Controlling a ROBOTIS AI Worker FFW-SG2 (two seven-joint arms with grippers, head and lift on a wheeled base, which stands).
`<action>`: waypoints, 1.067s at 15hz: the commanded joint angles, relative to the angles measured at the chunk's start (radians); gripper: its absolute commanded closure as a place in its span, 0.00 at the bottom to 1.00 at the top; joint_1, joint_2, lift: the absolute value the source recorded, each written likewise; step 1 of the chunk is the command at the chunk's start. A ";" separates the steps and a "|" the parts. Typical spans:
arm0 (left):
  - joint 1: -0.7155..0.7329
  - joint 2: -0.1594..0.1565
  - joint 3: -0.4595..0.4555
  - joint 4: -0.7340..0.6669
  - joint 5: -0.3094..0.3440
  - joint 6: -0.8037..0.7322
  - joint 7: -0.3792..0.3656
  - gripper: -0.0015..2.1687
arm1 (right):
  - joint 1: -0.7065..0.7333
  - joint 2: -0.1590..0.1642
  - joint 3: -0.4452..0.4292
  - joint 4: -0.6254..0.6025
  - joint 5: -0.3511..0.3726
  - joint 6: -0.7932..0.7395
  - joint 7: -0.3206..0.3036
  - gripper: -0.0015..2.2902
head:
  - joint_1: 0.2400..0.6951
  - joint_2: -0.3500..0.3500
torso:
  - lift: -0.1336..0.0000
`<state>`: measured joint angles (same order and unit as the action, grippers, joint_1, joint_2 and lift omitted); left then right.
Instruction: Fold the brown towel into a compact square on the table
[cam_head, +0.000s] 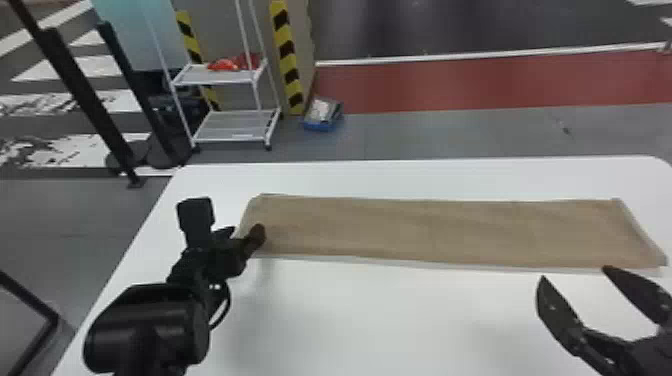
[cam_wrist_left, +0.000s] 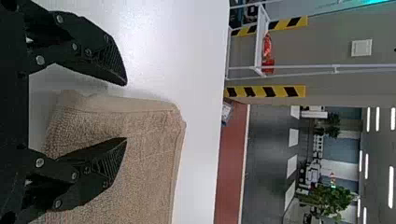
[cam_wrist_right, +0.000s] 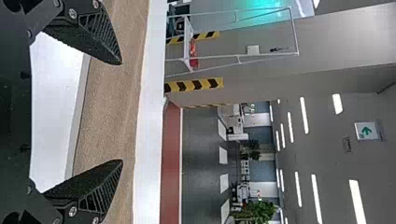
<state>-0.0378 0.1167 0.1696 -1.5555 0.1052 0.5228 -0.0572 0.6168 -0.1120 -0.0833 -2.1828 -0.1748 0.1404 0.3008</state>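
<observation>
Brown cloth towel, long strip, flat on white bench. Your black left gripper and right gripper gape. Probably soft, light; pinch all layers at one short end.

Brown towel, rough textured cloth, on a smooth tabletop.
I see matt fingers on my left gripper, fitted with shiny metal screws.

Left gripper, fingers parted, at the left end of the towel; right gripper, fingers spread wide, by its near edge, rightward.
</observation>
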 joint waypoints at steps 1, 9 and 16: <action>-0.004 0.000 -0.001 -0.002 -0.001 0.038 -0.004 0.31 | -0.003 -0.002 -0.001 0.000 0.000 0.000 0.000 0.06 | 1.00 0.73 | 0.13; 0.050 -0.002 0.068 -0.181 0.024 0.050 0.043 0.84 | -0.020 -0.003 -0.003 0.012 -0.012 0.003 0.000 0.06 | 1.00 0.77 | 0.13; 0.073 -0.043 0.015 -0.598 0.088 0.495 0.049 0.84 | -0.183 0.000 -0.090 0.035 0.047 0.077 -0.031 0.06 | 1.00 0.71 | 0.13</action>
<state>0.0357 0.0967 0.2165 -2.0734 0.1894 0.9285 -0.0093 0.4725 -0.1121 -0.1275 -2.1549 -0.1301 0.1967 0.2693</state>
